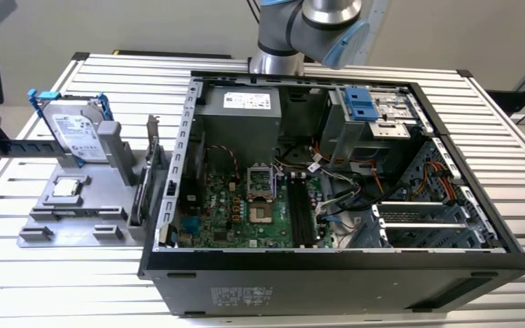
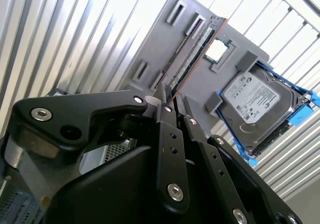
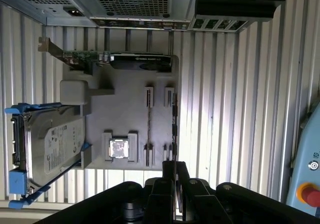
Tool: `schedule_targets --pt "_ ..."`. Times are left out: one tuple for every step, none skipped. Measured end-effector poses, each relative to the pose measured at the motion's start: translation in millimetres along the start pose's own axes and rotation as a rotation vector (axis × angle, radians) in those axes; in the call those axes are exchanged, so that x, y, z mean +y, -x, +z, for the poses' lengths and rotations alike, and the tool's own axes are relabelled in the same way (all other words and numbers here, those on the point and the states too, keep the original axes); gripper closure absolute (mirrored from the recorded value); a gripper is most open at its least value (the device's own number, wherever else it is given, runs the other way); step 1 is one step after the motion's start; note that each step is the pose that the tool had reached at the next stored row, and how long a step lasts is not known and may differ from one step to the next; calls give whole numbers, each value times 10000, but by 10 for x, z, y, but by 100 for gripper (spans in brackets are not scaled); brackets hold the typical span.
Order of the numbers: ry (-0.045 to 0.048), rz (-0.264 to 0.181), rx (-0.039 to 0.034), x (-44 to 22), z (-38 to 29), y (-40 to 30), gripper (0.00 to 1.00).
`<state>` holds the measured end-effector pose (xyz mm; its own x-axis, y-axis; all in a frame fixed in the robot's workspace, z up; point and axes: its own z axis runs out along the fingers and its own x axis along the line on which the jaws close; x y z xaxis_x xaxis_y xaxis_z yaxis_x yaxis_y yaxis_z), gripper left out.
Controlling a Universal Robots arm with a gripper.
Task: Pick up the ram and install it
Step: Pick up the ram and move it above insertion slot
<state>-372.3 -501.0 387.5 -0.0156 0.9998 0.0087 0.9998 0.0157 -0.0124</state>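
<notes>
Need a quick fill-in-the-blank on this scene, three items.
1. The silver hard drive sits in a ___ plastic frame.
2. The thin green ram stick stands edgewise on the ___ fixture tray.
3. The black gripper is nearest the ___.
Missing words: blue; grey; ram.

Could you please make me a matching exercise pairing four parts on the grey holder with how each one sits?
Things:
1 ram
2 hard drive
3 processor
4 expansion card

States:
A held in a blue frame
B lying flat in a square pocket
C beside the computer case, with a metal bracket
D thin stick on edge in the holder's inner slots

Pairs: 1-D; 2-A; 3-B; 4-C
</notes>
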Motion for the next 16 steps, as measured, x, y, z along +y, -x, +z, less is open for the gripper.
schedule_targets --pt "0 4 0 0 -4 0 100" --pt "-1 8 -1 0 -11 0 100" --pt "-2 12 -2 -1 -18 0 100" --pt "-1 15 -1 -1 -24 0 100" --pt "-1 17 -1 -1 -34 -1 100" --pt "-1 19 0 -1 -44 -1 100" --pt "0 21 0 -1 -55 -1 100" --pt "-1 24 0 -3 -66 -2 100" --pt "0 25 0 -3 -77 -2 100" --pt "0 26 0 -3 -87 -2 100" --pt "0 27 0 -3 -97 -2 100" --pt "0 27 1 -2 -107 -1 100" --pt "0 28 0 -2 -116 -1 100" --pt "-1 30 0 -2 -126 -1 100" --pt "1 31 1 -2 -133 -1 100" --pt "1 33 1 -2 -139 -1 100"
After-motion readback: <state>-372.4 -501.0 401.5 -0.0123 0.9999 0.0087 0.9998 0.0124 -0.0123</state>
